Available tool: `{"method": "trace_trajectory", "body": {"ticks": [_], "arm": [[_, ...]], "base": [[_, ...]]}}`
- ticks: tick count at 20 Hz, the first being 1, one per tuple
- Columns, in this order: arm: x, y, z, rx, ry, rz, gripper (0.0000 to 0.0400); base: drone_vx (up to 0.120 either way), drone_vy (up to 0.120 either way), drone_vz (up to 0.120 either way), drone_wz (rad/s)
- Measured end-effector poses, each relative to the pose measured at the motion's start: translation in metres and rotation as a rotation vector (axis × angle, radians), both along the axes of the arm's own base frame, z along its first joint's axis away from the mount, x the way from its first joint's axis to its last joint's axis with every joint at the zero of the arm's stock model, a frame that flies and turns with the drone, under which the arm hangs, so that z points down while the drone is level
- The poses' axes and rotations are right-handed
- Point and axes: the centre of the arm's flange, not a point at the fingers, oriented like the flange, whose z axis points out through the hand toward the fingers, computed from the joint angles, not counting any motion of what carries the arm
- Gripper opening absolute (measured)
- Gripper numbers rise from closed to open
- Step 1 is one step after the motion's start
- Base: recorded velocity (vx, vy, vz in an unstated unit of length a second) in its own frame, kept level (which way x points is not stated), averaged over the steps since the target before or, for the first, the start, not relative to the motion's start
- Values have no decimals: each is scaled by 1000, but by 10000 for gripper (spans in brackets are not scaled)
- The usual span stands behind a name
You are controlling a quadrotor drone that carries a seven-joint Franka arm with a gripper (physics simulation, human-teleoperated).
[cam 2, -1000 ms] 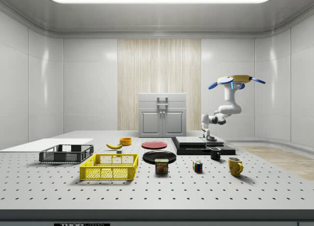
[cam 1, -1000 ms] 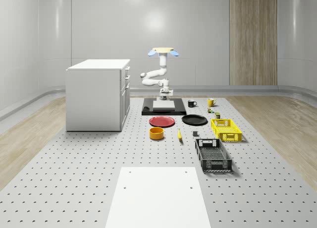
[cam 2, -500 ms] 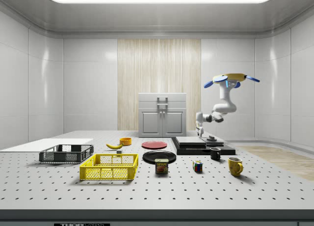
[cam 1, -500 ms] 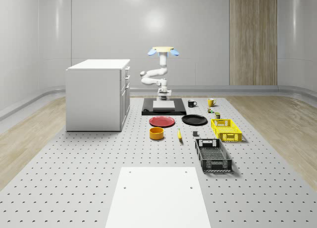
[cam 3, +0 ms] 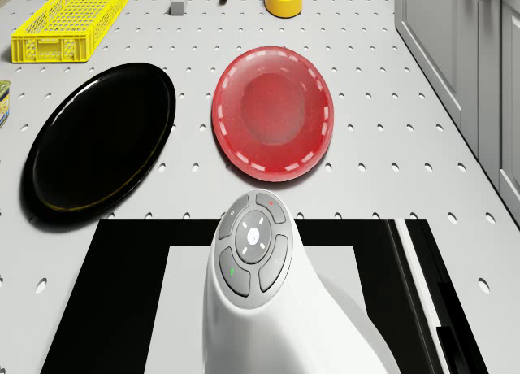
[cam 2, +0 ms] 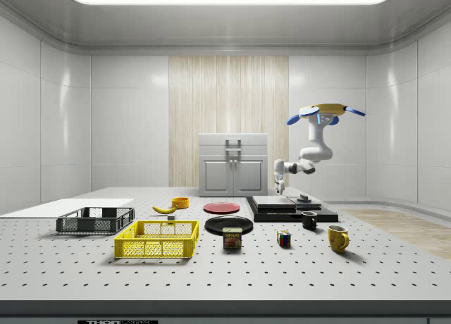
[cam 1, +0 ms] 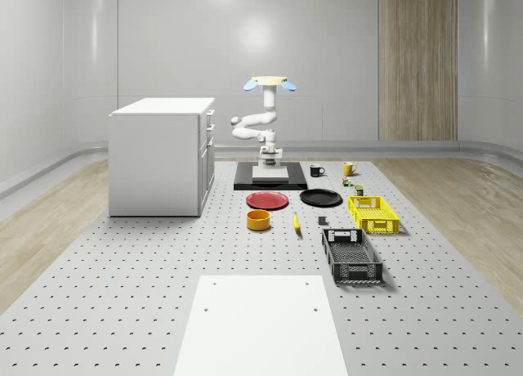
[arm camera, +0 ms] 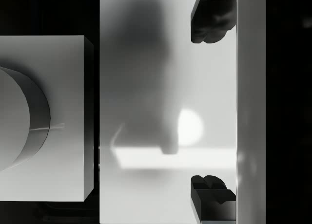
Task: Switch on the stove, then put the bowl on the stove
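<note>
The stove (cam 1: 245, 183) is a black slab with a grey plate (arm camera: 146, 63) on top, at the far middle of the table. Its round knob (arm camera: 19, 117) sits on a grey block beside the plate and also shows in the side view (cam 2: 304, 197). The orange bowl (cam 1: 259, 220) stands on the table in front of the stove, past the red plate (cam 3: 272, 112). The drone (cam 1: 270, 84) hovers over the stove's far side. My gripper (arm camera: 212, 107) hangs open just above the grey plate (cam 2: 280, 187), holding nothing, apart from the knob.
A white cabinet (cam 1: 159, 155) stands at the whole-scene view's left. A black plate (cam 1: 320, 198), a yellow crate (cam 1: 373, 213), a black crate (cam 1: 351, 256) and two mugs (cam 1: 316, 170) lie right of the stove, and a banana lies in front of it. A white board (cam 1: 260, 323) lies near the front.
The drone and arm have shifted toward the side view's left. The gripper has left the knob, risen slightly, and now hangs over the stove's plate.
</note>
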Motion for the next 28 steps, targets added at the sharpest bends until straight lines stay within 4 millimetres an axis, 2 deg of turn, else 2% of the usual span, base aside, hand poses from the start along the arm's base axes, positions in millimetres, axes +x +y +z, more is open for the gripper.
{"method": "trace_trajectory", "body": {"ticks": [28], "arm": [[0,0,0,0,0,0,400]], "base": [[120,0,0,0]]}}
